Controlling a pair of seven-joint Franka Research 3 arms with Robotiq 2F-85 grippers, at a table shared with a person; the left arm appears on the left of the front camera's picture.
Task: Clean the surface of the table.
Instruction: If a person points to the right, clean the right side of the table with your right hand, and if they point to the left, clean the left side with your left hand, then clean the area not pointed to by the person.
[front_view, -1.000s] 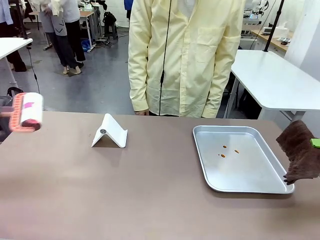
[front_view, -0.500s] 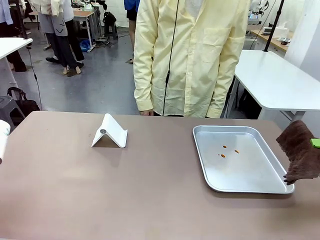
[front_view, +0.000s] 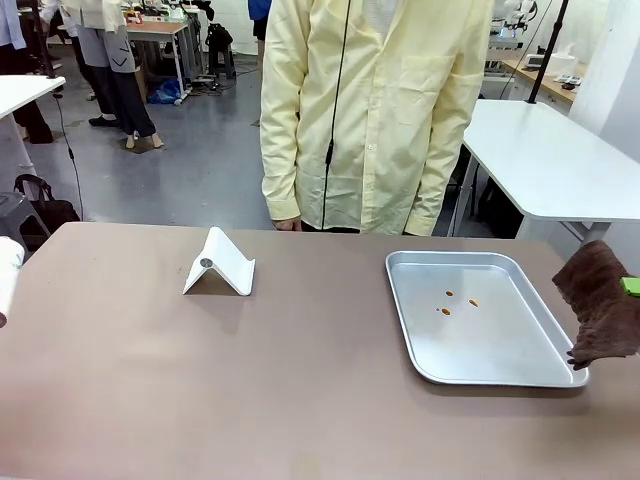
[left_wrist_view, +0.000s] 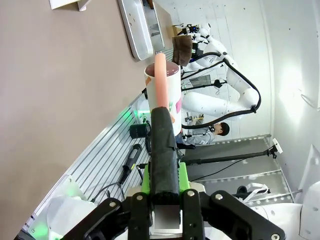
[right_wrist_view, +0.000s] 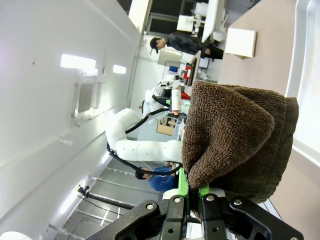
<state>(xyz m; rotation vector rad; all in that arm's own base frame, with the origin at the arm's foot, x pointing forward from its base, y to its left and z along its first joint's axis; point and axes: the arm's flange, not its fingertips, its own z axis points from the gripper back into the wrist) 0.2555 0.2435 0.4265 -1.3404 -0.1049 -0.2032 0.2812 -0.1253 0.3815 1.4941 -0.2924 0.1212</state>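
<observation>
The left jaws are closed tight on the black handle (left_wrist_view: 164, 155) of a roller (left_wrist_view: 163, 92). The handle sticks straight out from between the green pads (left_wrist_view: 184, 177). The white roll with its pink stem sits at the far end of it. Beside the roller, out past the left jaws, lies the big brown surface (front_view: 250, 390).

The right jaws are closed tight on a brown cloth (right_wrist_view: 235, 135). The cloth bunches up just past these jaws and hangs down from them. Its low tip is at the near corner of a silver tray (front_view: 400, 262). I cannot tell if it touches the tray. The tray lies flat on the surface, just beside the right jaws. Three little orange crumbs (front_view: 447, 310) lie in it.

Farther from the right jaws, past the tray, a small white stand (front_view: 220, 265) sits on the surface. Across the surface from both jaws stands a person (front_view: 370, 110) in a yellow coat.
</observation>
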